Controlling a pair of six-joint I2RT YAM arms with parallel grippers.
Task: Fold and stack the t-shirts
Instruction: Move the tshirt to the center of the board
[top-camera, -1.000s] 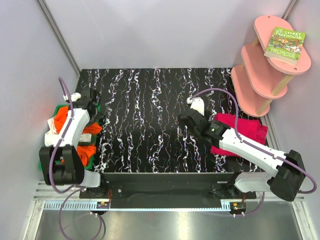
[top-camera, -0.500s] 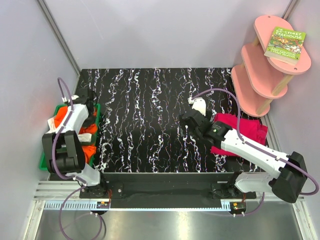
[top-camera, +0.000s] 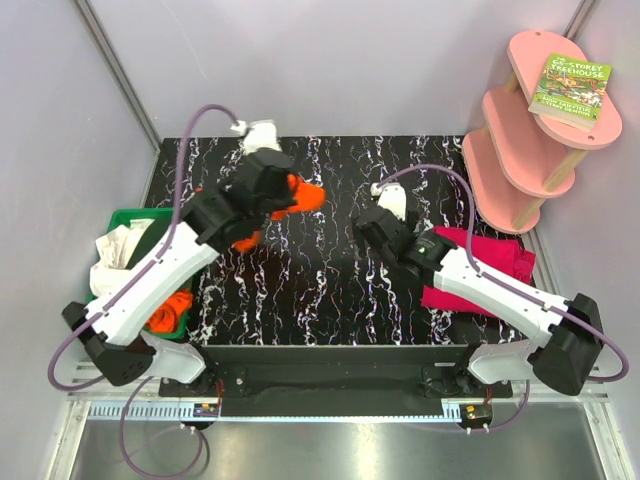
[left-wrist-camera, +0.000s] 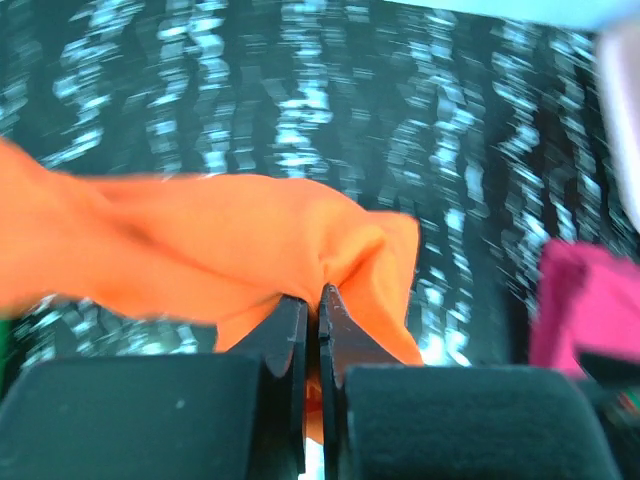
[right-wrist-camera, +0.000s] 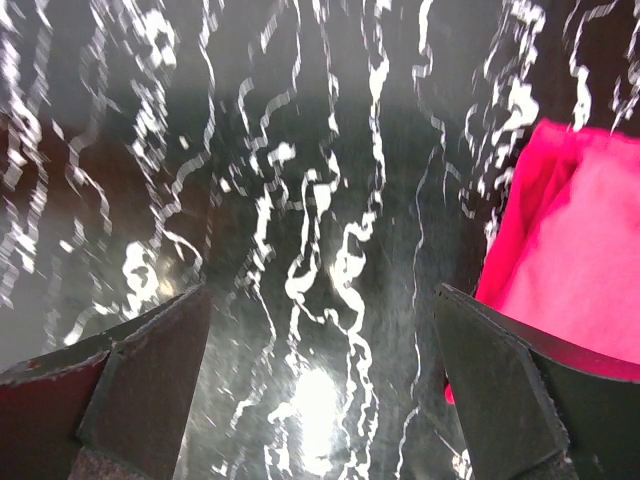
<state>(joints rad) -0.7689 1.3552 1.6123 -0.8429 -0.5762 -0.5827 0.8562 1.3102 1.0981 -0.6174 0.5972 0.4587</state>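
My left gripper (left-wrist-camera: 318, 300) is shut on a bright orange t-shirt (left-wrist-camera: 200, 245), pinching a fold of it above the black marbled table (top-camera: 310, 270). From above, that orange t-shirt (top-camera: 300, 197) hangs under the left gripper (top-camera: 278, 195) near the table's back middle. A magenta-pink t-shirt (top-camera: 490, 262) lies folded at the right side, partly under my right arm; its edge (right-wrist-camera: 580, 280) shows in the right wrist view. The right gripper (right-wrist-camera: 320, 330) is open over bare table, just left of the pink shirt. More shirts, white (top-camera: 112, 262) and orange (top-camera: 170, 310), fill the green bin (top-camera: 140, 218).
The green bin stands at the table's left edge. A pink three-tier shelf (top-camera: 535, 130) with a book (top-camera: 570, 90) on top stands at the back right corner. Grey walls close in the sides and back.
My left gripper has shut on the orange t-shirt in the bin and swung it up and right, over the table's back middle. The right arm has barely moved.
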